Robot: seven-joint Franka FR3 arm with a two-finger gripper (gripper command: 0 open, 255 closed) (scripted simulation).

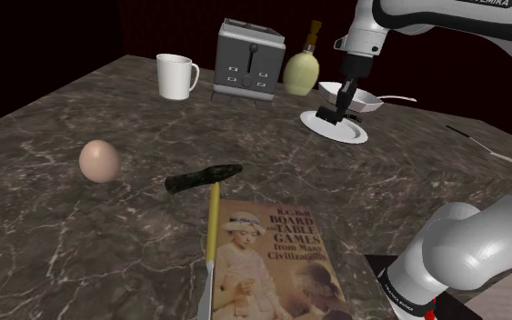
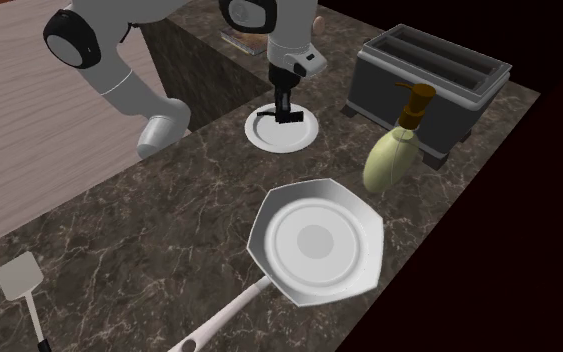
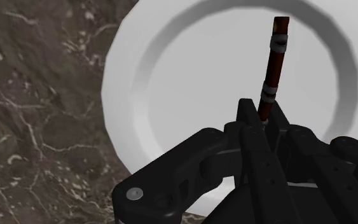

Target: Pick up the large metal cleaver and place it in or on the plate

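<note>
Your hand (image 3: 261,118) is clamped shut on the cleaver (image 3: 276,54); its brown, white-banded handle sticks out past the fingers. Both hang directly over the white plate (image 1: 355,135) on the marble worktop (image 1: 63,227). A pan (image 2: 269,226) sits just beside the plate.

My gripper (image 3: 260,121) is all black; the cleaver (image 3: 275,57) has a reddish-brown handle ringed with pale bands. The plate (image 3: 190,83) is plain white, the countertop (image 3: 37,95) dark marble veined in white. The bottle (image 1: 304,68) is pale yellow-green, amber-capped.
</note>
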